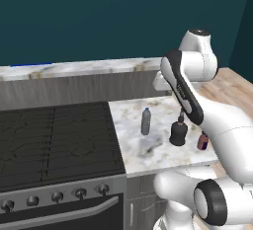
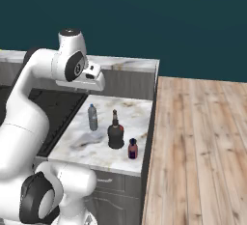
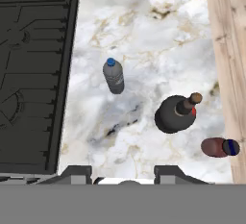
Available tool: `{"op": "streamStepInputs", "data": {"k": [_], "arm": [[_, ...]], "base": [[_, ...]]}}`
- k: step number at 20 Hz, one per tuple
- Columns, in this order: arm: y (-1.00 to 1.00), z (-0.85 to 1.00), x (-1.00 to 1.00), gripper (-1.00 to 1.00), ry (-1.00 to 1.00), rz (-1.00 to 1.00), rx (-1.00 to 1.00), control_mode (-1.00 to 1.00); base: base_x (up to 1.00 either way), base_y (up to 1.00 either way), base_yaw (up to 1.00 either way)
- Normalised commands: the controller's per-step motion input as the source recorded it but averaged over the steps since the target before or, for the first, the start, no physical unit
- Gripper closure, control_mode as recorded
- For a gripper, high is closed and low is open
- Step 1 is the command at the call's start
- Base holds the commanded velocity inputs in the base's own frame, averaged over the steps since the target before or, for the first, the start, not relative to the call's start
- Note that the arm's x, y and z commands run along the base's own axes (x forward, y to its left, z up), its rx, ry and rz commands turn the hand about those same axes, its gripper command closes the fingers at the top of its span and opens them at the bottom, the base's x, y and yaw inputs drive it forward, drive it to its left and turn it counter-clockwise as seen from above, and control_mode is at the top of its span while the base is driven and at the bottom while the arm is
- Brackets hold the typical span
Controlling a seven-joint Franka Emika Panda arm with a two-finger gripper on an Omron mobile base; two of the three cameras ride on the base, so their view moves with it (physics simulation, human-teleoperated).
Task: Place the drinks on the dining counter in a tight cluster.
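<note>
gripper (image 3: pixel 122 172) high above water bottle (image 3: pixel 114 76), empty

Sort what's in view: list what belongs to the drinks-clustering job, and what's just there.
Belongs to the job:
- water bottle
- dark brown bottle
- small maroon bottle
- marble counter they stand on
- gripper, above them

Just there:
- black stove
- wooden counter

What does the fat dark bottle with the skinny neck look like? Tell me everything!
The squat dark bottle has a round, almost black belly, a thin brown neck with a tan cap, and a bit of red label near the shoulder. It looks like dark glass. It stands upright on the marble worktop, beside the stove, between the water bottle and the tiny maroon bottle. Nothing else touches it.
</note>
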Motion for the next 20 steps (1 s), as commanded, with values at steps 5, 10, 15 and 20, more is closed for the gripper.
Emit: {"op": "streamStepInputs", "data": {"k": [5,10,15,20], "arm": [[0.01,-0.04,-0.12,-1.00,-0.06,0.03,0.00,-1.00],[-0.71,-0.36,-0.30,-1.00,-0.02,0.08,0.00,-1.00],[-1.00,-0.37,-0.21,-1.00,-0.05,0.18,0.00,-1.00],[-0.97,-0.29,0.00,-1.00,-0.02,0.18,0.00,-1.00]], "base": [[0.00,0.00,0.00],[0.00,0.00,0.00],[0.00,0.00,0.00],[0.00,0.00,0.00]]}}
